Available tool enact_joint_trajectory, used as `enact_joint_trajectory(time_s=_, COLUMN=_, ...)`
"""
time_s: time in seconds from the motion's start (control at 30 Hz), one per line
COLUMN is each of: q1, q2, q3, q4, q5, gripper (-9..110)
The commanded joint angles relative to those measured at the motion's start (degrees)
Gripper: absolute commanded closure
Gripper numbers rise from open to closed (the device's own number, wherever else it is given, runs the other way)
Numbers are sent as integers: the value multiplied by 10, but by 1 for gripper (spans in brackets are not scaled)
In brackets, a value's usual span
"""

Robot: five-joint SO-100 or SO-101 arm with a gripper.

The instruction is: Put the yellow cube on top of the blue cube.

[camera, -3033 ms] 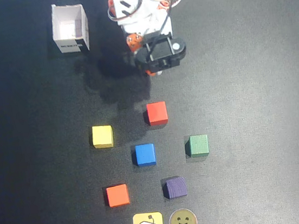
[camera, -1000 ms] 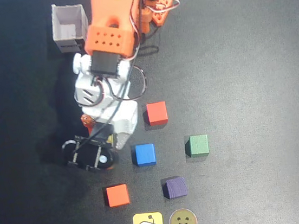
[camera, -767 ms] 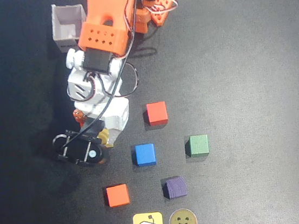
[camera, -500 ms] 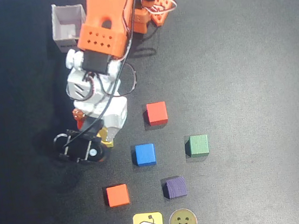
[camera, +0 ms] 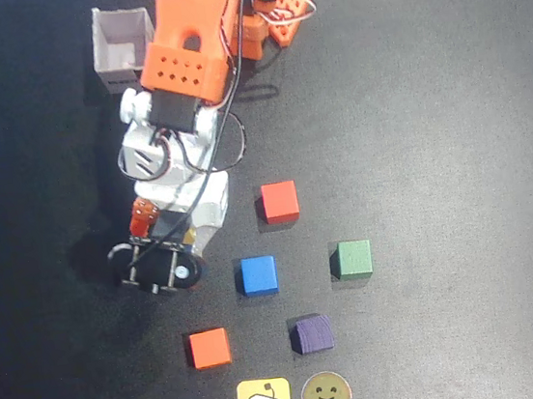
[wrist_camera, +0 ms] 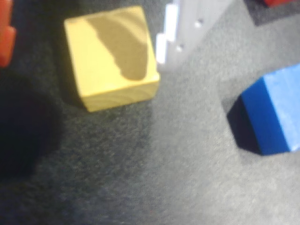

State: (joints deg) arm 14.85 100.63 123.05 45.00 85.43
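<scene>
End effector (wrist_camera: pixel 89 42) open astride one yellow cube (wrist_camera: pixel 110 56); one blue cube (camera: pixel 257 275).

The orange-and-white jointed robot arm (camera: pixel 182 103) reaches from the top centre of the overhead view down toward the left-centre. Its two-finger gripper (wrist_camera: pixel 89 28) sits at the wrist view's top edge, jaws spread apart: white finger (wrist_camera: pixel 192 28) right, orange finger (wrist_camera: pixel 5 33) left.

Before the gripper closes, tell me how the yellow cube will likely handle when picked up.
The yellow cube shows wood grain on its side, so it is probably stiff and fairly light. Its flat faces should give the white finger beside it a square seat, with little chance of rolling. Its matte surface looks unlikely to slip, though it could slide on the dark mat if nudged off-centre.
</scene>
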Motion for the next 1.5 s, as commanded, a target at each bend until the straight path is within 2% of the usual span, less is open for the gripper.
enact_joint_trajectory(time_s=0.0, q1=-10, q2=20, q3=-4, q4=-12, q5=-9, gripper=77)
enact_joint_trajectory(time_s=0.37, q1=-21, q2=-12, q3=-27, q4=-29, q5=-9, gripper=78)
enact_joint_trajectory(time_s=0.83, q1=-11, q2=64, q3=76, q4=-34, q5=-13, gripper=78)
enact_joint_trajectory(time_s=1.47, q1=20, q2=-22, q3=86, q4=-84, q5=-50, gripper=78)
